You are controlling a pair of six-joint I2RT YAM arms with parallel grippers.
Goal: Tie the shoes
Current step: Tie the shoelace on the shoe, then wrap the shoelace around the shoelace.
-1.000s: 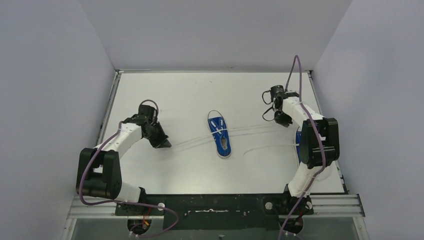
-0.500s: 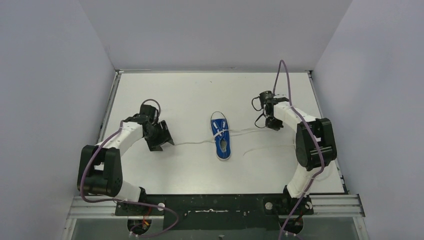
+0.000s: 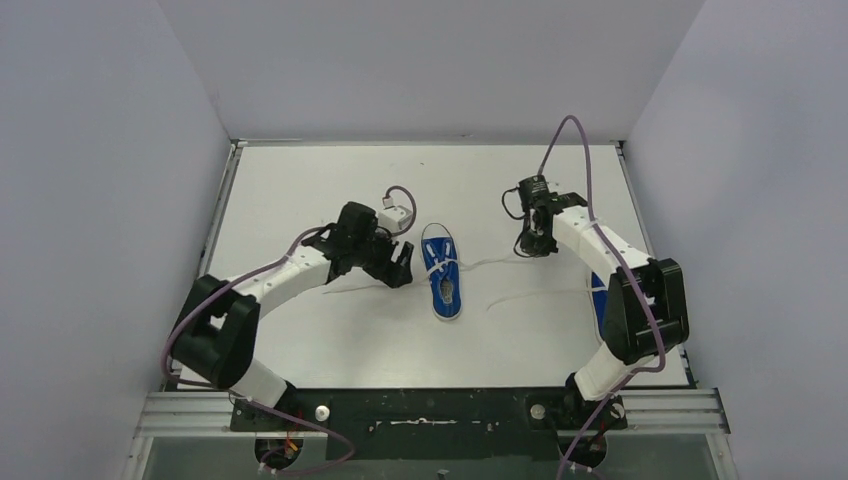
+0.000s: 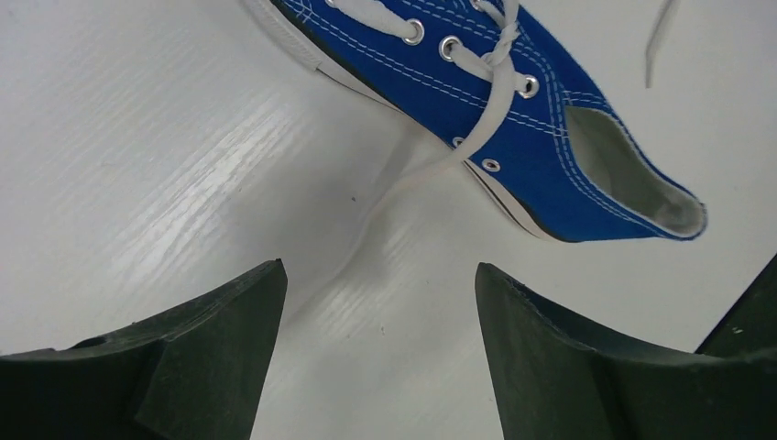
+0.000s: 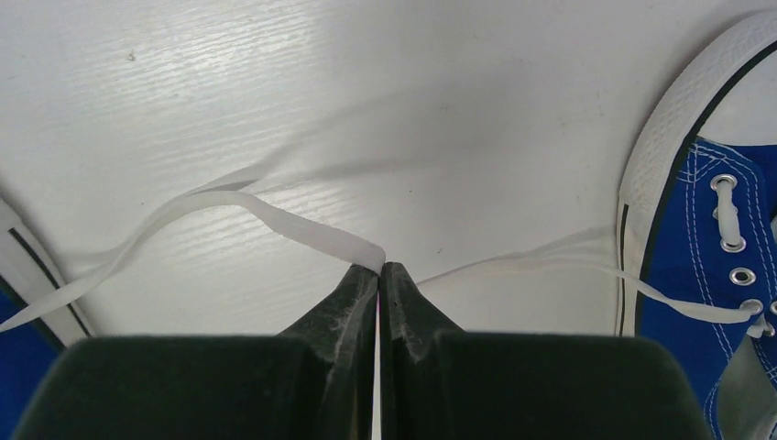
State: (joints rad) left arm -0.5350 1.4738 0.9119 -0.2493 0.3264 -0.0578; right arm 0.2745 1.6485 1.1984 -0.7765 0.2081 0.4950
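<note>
While you are looking out from the near edge of the table (image 3: 380, 345), both arms are reaching away from their bases toward the middle. Nearest on the right, the second shoe (image 3: 598, 285) is lying mostly hidden under the right arm's elbow, so only a strip of blue is showing. A loose lace (image 3: 540, 296) is lying flat on the table, stretching from that side toward the middle.

A little farther out, the centre shoe (image 3: 441, 280) is sitting on its sole in the middle of the table, with its heel opening facing you and its white toe cap pointing at the far wall. Just to its left, your left gripper (image 4: 377, 268) is hovering low with its jaws spread wide and nothing between them. In its wrist view a slack left lace (image 4: 486, 110) is trailing from the eyelets across the table toward that gap without touching either finger.

Farther still, to the right of the centre shoe, your right gripper (image 5: 380, 268) is keeping its jaws pressed together, pinching a right lace (image 5: 302, 231) at the very tips. A strand is running from that pinch back to the centre shoe's eyelets.
</note>
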